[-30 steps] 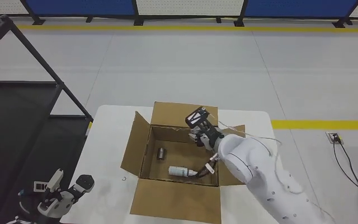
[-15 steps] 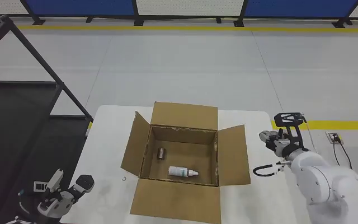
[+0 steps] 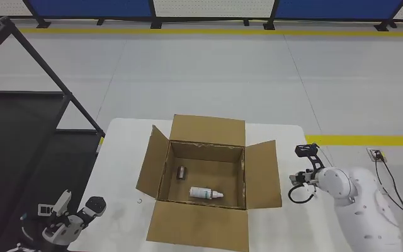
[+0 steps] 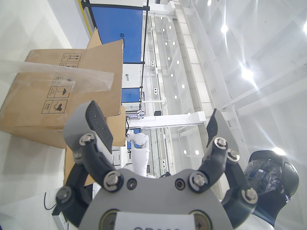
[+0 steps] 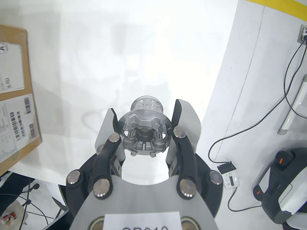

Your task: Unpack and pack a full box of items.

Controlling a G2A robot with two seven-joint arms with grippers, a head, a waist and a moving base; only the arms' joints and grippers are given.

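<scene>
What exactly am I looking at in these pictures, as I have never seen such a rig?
This is a two-armed robot at a white table. One picture looks down from above its arms; the other two come from cameras on its wrists. On the table stands an open brown cardboard box, with a white plastic bottle and a small dark metal cylinder lying inside. The right claw, over the table beside the box, is shut on a grey toothed metal part. The left claw is open, empty, and points up towards the ceiling.

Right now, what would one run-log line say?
right gripper: shut on metal part, over table beside box | left gripper: open | box: white bottle, small dark item inside
</scene>
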